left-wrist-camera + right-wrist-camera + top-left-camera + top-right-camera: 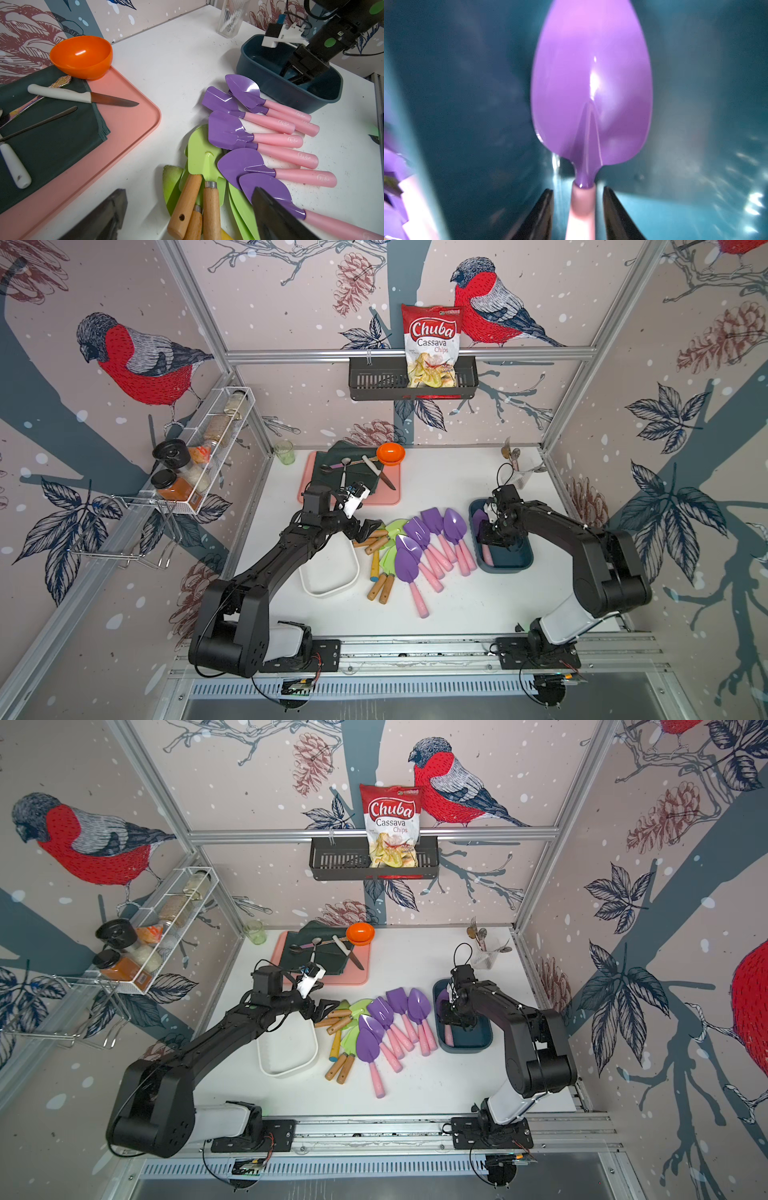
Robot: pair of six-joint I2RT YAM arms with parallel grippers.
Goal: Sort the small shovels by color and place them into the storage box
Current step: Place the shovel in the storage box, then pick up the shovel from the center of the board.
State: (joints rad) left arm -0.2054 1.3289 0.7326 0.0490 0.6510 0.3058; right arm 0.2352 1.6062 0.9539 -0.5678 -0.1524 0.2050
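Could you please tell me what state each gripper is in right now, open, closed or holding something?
Left gripper: open, holding nothing.
Right gripper: open, jaws just clear of the purple shovel's pink handle in the blue box.

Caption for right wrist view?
Fingers of the right gripper straddle, without touching, the pink handle of a purple shovel in the teal storage box.

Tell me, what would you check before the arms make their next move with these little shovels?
1. Purple shovel inside blue box: ok.
2. Right gripper apart from it, gaps on both sides: ok.
3. Shovel lying flat on box floor: cannot tell, blurred.
4. Left gripper open over green shovels: ok.
5. White box beside them, no shovels seen inside: ok.
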